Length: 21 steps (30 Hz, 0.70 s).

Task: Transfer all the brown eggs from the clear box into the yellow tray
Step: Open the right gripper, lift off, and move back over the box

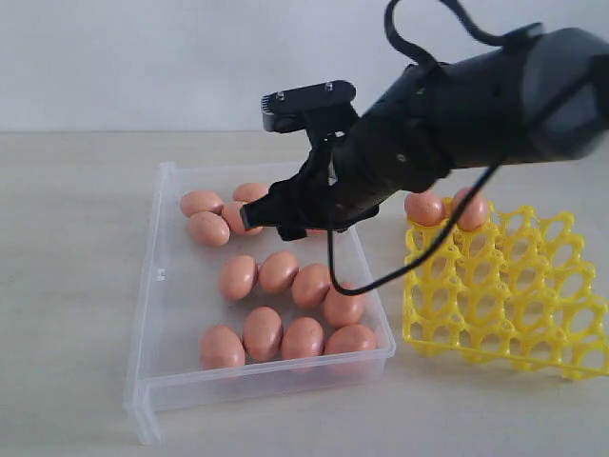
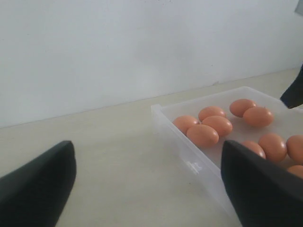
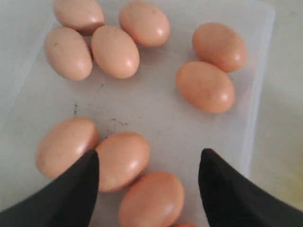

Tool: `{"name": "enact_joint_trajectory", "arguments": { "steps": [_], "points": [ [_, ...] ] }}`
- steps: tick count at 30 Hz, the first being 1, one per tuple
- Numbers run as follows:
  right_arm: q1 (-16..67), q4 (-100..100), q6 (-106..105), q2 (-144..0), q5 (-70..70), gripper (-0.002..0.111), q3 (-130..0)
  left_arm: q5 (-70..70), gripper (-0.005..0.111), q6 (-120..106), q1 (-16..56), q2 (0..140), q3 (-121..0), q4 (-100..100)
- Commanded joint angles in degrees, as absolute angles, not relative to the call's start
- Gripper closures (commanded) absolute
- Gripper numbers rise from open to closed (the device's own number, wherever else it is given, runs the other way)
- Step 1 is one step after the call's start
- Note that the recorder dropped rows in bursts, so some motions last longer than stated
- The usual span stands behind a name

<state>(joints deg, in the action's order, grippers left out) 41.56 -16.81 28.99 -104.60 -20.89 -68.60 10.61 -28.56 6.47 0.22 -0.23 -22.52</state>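
Several brown eggs (image 1: pixel 279 271) lie loose in the clear box (image 1: pixel 152 286), in a back cluster and two front rows. Two more eggs (image 1: pixel 423 207) sit in the back-left cups of the yellow tray (image 1: pixel 504 286), which stands right of the box. My right gripper (image 1: pixel 259 215) hovers over the back middle of the box. Its jaws are open (image 3: pixel 147 158) and empty above the eggs (image 3: pixel 122 158) of the middle row. My left gripper (image 2: pixel 147 156) stands wide open and empty over the bare table, just outside the box wall (image 2: pixel 189 156), with eggs (image 2: pixel 202 135) beyond.
The right arm's thick black body (image 1: pixel 457 114) spans from the upper right over the tray's back corner. Its black cable (image 1: pixel 381 281) droops over the box's right wall. A beige table (image 1: pixel 67 286) surrounds everything and a white wall (image 1: pixel 143 57) stands behind.
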Motion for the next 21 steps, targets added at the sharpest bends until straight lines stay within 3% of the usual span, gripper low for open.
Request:
{"name": "enact_joint_trajectory", "arguments": {
  "steps": [1,7,21],
  "points": [
    [41.6,-1.2,26.8,-112.8,-24.8,0.055,-78.9,10.2,0.029,-28.1,6.6,0.0,0.0,-22.9],
    [41.8,8.1,26.4,-121.1,-37.5,0.054,-91.4,10.2,0.029,-28.1,6.6,0.0,0.0,-22.9],
    [42.5,15.0,24.8,-122.9,-39.1,0.054,-91.6,10.2,0.029,-28.1,7.2,0.0,0.0,-22.9]
  ]
}}
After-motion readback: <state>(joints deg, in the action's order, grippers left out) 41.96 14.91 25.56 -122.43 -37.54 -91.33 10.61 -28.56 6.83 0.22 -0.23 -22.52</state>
